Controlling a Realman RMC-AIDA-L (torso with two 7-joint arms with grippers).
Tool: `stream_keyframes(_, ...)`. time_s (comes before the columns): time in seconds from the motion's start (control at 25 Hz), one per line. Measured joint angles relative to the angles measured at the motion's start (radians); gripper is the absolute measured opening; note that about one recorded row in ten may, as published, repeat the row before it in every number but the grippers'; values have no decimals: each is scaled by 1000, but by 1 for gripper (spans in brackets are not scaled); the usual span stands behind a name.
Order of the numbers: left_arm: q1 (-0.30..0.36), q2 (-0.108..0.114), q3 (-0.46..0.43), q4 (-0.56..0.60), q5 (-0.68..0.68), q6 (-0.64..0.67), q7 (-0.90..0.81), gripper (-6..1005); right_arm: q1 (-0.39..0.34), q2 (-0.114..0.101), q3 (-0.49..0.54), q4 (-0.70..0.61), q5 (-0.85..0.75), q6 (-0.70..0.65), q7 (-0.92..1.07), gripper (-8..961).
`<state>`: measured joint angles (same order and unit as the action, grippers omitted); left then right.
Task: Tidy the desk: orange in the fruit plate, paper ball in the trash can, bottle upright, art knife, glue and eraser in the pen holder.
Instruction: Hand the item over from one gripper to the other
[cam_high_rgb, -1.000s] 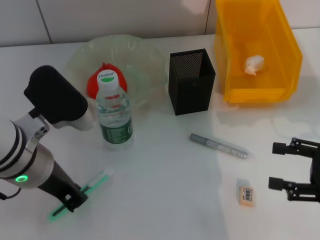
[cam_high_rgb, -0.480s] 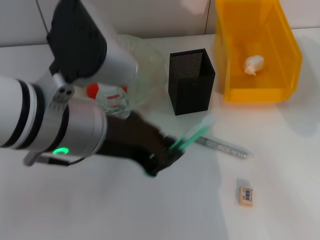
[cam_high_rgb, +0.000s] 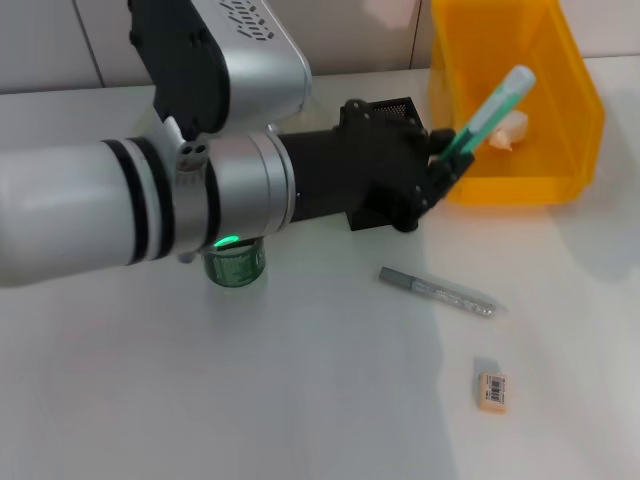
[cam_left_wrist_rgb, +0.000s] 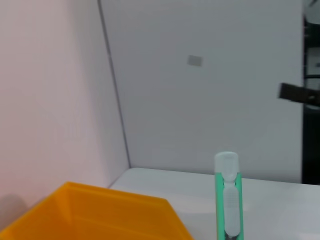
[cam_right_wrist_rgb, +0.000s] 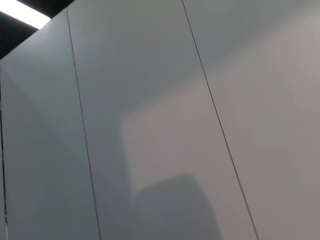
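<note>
Green art knife (cam_high_rgb: 490, 112) being clamped by left gripper (cam_high_rgb: 447, 160) — black mesh pen holder (cam_high_rgb: 392, 108) lying just behind, yellow trash can (cam_high_rgb: 540, 185) beyond.

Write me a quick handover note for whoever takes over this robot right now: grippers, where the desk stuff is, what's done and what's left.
Left gripper: shut on the green art knife, held above the table beside the black pen holder, in front of the yellow trash can.
Right gripper: not in view.
Done: paper ball is in the trash can; bottle looks upright, mostly hidden by the arm.
Left: drop the art knife into the pen holder, then the grey glue and the eraser, both lying on the table.
Orange and fruit plate are mostly hidden behind the left arm; check them.
</note>
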<state>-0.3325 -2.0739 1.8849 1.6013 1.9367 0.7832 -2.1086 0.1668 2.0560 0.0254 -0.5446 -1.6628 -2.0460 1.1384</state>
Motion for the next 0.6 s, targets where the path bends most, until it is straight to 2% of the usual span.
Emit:
stream_keyframes(0.08, -8, 0, 41, -37, -8, -89, 29, 201, -2, 4, 1, 29, 1, -53, -7, 798)
stream_keyframes(0.12, -8, 0, 41, -37, -8, -89, 29, 201, -2, 4, 1, 29, 1, -53, -7, 798)
stream_keyframes(0.16, -9, 0, 100, -66, -7, -203, 59, 201, -2, 5, 1, 40, 2, -73, -11, 798)
stream_keyframes(0.32, -4, 0, 193, -100, 2, -378, 116, 203, -5, 12, 6, 120, 19, -121, -24, 797)
stream_keyframes(0.44, -10, -2, 228, -124, 3, -432, 130, 204, 0, 23, -1, 222, 21, -120, -103, 797)
stream_keyframes(0.48, -17, -4, 249, -138, 6, -455, 131, 204, 7, 25, -13, 293, 20, -114, -186, 797)
stream_keyframes(0.6, -21, -4, 276, -154, 18, -492, 133, 205, 17, 26, -33, 358, 19, -108, -264, 797)
